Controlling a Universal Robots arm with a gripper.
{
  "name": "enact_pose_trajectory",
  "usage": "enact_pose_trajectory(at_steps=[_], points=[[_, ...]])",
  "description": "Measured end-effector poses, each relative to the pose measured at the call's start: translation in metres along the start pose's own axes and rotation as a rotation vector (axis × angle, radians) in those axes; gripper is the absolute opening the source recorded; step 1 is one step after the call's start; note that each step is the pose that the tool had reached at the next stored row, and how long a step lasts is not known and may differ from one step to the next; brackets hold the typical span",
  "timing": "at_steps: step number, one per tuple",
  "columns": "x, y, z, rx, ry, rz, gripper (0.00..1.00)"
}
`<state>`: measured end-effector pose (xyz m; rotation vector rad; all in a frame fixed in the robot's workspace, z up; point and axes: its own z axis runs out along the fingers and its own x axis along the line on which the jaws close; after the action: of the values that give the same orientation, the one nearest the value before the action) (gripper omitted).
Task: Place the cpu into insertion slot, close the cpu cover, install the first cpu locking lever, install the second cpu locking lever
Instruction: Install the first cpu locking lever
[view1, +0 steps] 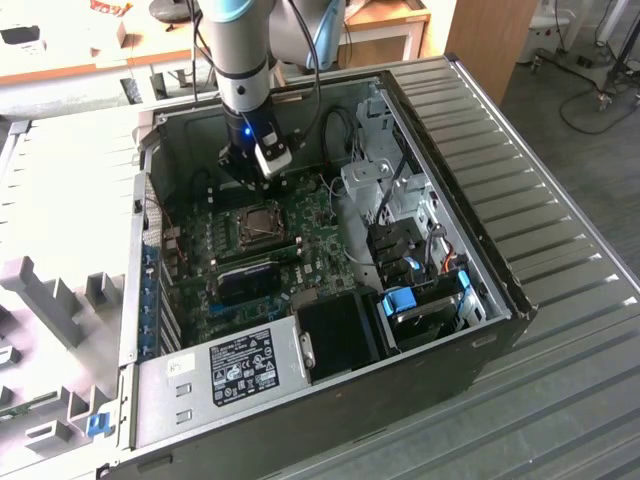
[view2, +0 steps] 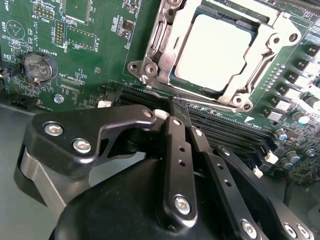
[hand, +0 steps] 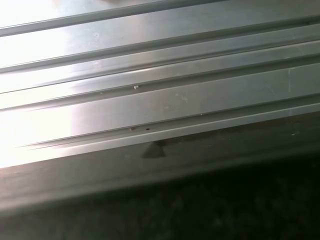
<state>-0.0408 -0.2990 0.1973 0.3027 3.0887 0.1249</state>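
hovering just beside memory slots (view2: 230, 135), tool (view2: 182, 122) pressed together, pinching nothing. cpu (view2: 215, 50) already seated in insertion slot (view2: 195, 86), cpu cover (view2: 160, 55) lying down over it. whether locking levers (view2: 154, 37) are latched, cannot tell

This looks like a robotics lab or workshop. A robot arm (view1: 240, 60) carries the jaws over an opened computer tower (view1: 400, 400) lying on a ribbed metal desk (view1: 560, 330), green motherboard (view2: 100, 60) bare. Beyond the jaws stand 2 wooden tables (view1: 390, 15); farther off, cables (view1: 600, 112) trail over a grey floor (view1: 540, 90). Grey moulded fixtures (view1: 50, 290) sit beside the tower.
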Motion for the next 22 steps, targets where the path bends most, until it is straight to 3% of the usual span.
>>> enact_pose_trajectory(at_steps=[11, 22], points=[[-0.0002, -0.0004, 0.0007, -0.0001, -0.0001, 0.000, 0.10], [-0.0005, 0.0006, -0.0106, -0.0003, -0.0002, 0.000, 0.10]])
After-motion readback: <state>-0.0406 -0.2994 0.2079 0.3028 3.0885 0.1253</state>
